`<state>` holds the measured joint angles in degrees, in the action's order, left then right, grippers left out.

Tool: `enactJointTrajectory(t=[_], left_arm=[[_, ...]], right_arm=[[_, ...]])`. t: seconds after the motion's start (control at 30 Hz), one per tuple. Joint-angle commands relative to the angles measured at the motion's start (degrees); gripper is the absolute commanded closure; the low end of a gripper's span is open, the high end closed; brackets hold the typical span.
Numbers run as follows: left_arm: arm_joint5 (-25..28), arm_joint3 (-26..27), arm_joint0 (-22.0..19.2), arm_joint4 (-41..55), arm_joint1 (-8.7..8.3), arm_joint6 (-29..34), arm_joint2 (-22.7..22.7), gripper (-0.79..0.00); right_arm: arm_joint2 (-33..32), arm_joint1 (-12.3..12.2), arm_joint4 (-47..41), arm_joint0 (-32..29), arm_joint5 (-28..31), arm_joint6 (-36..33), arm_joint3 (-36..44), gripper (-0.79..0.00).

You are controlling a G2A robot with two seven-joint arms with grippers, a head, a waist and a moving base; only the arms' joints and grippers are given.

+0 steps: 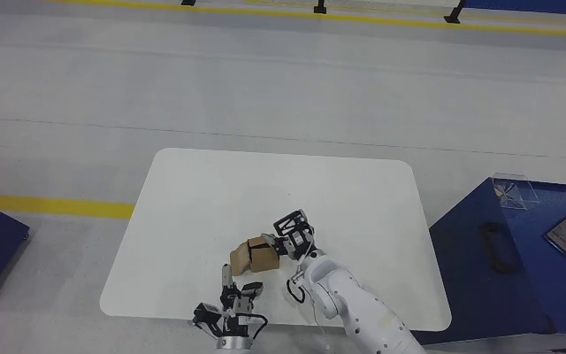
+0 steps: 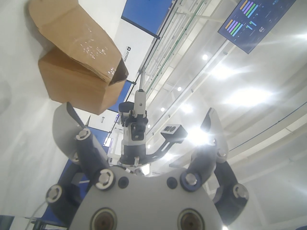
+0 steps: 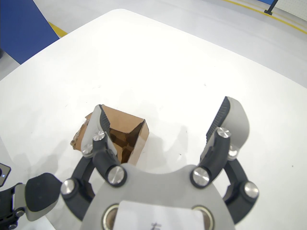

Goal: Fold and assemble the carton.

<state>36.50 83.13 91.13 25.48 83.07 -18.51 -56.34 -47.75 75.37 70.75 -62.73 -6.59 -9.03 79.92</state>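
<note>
The brown carton lies on the white table, near its front middle. In the right wrist view the carton shows an open end with its dark inside and a crumpled flap on one side. My right gripper is open just beside the carton, and one of its fingers overlaps the rim of the open end. My left gripper stands open near the table's front edge, a short way from the carton, with nothing between its fingers.
A blue cabinet with a clear stand on it sits to the right of the table. White table surface stretches behind and to both sides of the carton. The floor has yellow lines.
</note>
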Motion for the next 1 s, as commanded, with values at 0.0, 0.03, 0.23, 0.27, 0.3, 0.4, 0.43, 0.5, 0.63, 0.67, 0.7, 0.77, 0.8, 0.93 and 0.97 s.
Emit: enactJointTrajectory(t=[0.0, 0.03, 0.23, 0.27, 0.3, 0.4, 0.43, 0.5, 0.63, 0.67, 0.7, 0.77, 0.8, 0.93, 0.97], left_arm=[[1.33, -2.07, -1.67, 0.62, 0.61, -1.31, 0.65, -0.785], [1.83, -3.25, -2.52, 0.48, 0.89, -2.53, 0.62, -0.785], [0.87, -8.08, -6.33, 0.29, 2.46, -7.80, 1.34, -0.785], [0.67, -8.56, -6.70, 0.56, 2.69, -8.45, 1.42, -0.785], [0.34, -9.16, -7.10, 0.64, 2.89, -9.13, 1.36, -0.785], [0.28, -10.74, -8.14, 0.74, 3.43, -10.30, 1.20, -0.785], [0.37, -11.24, -8.38, 0.91, 3.59, -10.41, 1.16, -0.785], [0.56, -11.98, -8.71, 1.25, 3.90, -10.26, 1.18, -0.785], [1.93, -13.12, -9.04, 1.09, 4.43, -10.41, 0.88, -0.785], [2.19, -13.37, -9.19, 1.11, 4.54, -10.49, 0.65, -0.785], [2.38, -13.51, -9.27, 1.26, 4.64, -10.44, 0.46, -0.785], [2.68, -13.57, -9.27, 1.54, 4.81, -10.24, 0.02, -0.785], [3.08, -13.46, -9.18, 1.49, 4.87, -10.12, -0.24, -0.785], [4.36, -12.98, -8.60, 0.51, 5.01, -10.41, -1.62, -0.785], [4.60, -12.89, -8.49, 0.06, 5.02, -10.60, -2.11, -0.785]], right_arm=[[0.29, 0.29, 0.07, 0.30, 0.06, 0.25, -0.80, -0.785], [0.39, 0.43, 0.06, 0.41, 0.13, 0.25, -1.24, -0.785], [0.89, 1.17, 0.52, 1.31, 0.84, -0.24, -3.41, -0.785], [0.95, 1.29, 0.53, 1.46, 0.98, -0.42, -3.69, -0.785], [0.95, 1.41, 0.52, 1.61, 1.06, -0.45, -3.94, -0.785], [0.96, 1.73, 0.54, 2.02, 1.45, -0.89, -4.67, -0.785], [0.99, 1.82, 0.72, 2.16, 1.57, -1.02, -4.92, -0.785], [1.10, 2.03, 0.97, 2.41, 1.81, -1.32, -5.37, -0.785], [1.33, 2.47, 1.37, 2.91, 2.12, -2.04, -6.24, -0.785], [1.41, 2.57, 1.62, 3.07, 2.19, -2.43, -6.63, -0.785], [1.51, 2.69, 2.01, 3.30, 1.98, -2.83, -7.04, -0.785], [1.69, 3.00, 1.73, 3.56, 1.90, -3.37, -7.62, -0.785], [1.84, 3.14, 1.73, 3.69, 2.09, -3.54, -7.93, -0.785], [2.20, 3.56, 2.53, 3.95, 2.26, -3.66, -8.88, -0.785], [2.17, 3.64, 2.69, 3.98, 2.30, -3.70, -9.06, -0.785]])
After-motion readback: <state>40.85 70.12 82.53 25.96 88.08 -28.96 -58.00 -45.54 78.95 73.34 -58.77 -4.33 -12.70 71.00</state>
